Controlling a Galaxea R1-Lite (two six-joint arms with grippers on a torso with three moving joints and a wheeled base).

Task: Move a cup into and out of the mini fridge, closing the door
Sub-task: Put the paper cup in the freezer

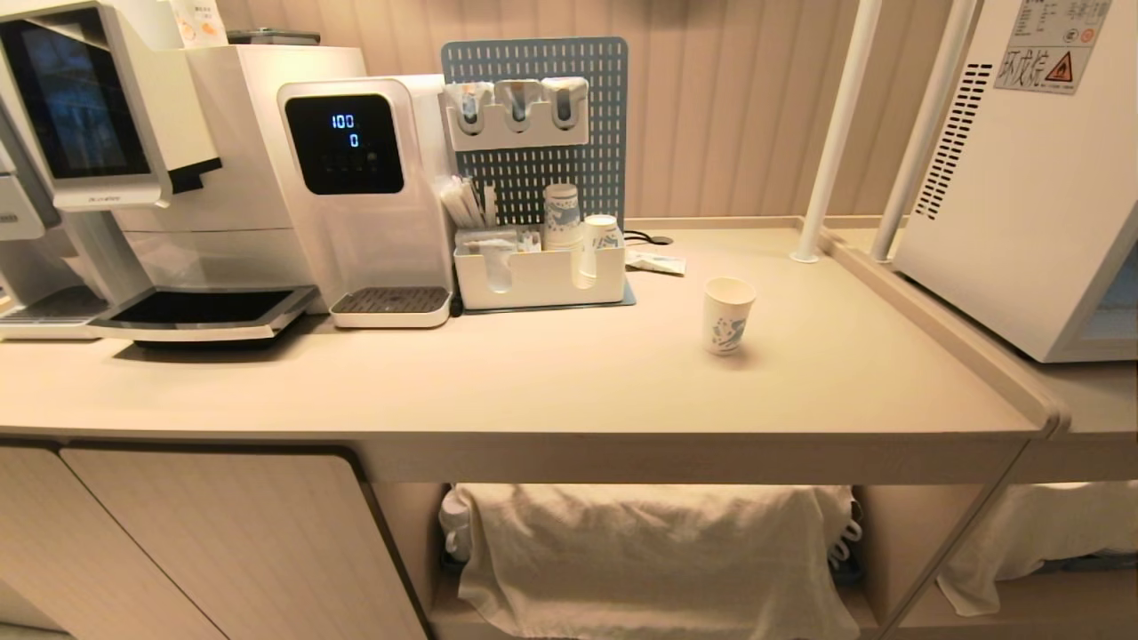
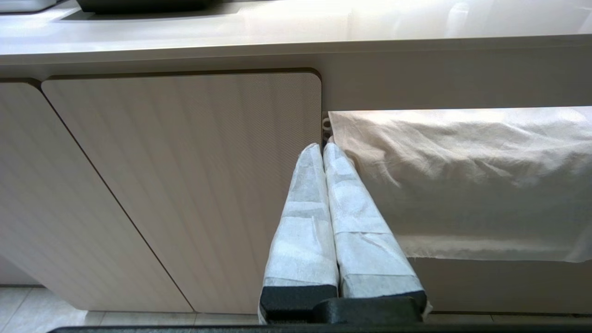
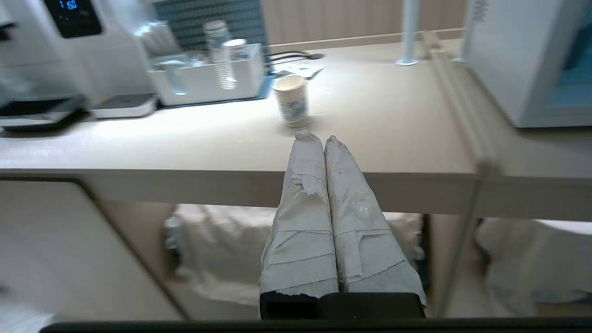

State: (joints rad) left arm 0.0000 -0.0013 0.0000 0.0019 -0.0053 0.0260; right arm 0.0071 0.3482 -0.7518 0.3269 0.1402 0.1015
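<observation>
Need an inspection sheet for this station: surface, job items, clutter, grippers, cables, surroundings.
Surface: beige counter, dry, no spills seen.
Job's things: cup upright, alone on the counter; mini fridge at the right on the adjoining counter, door not clearly seen.
Clutter: organizer tray with stacked cups, packet.
Grippers: left gripper shut, empty, low by the cabinet door; right gripper shut, empty, pointed toward the cup.
Cables: black cable behind the tray.
Surroundings: coffee machine, water dispenser, cloth below.
</observation>
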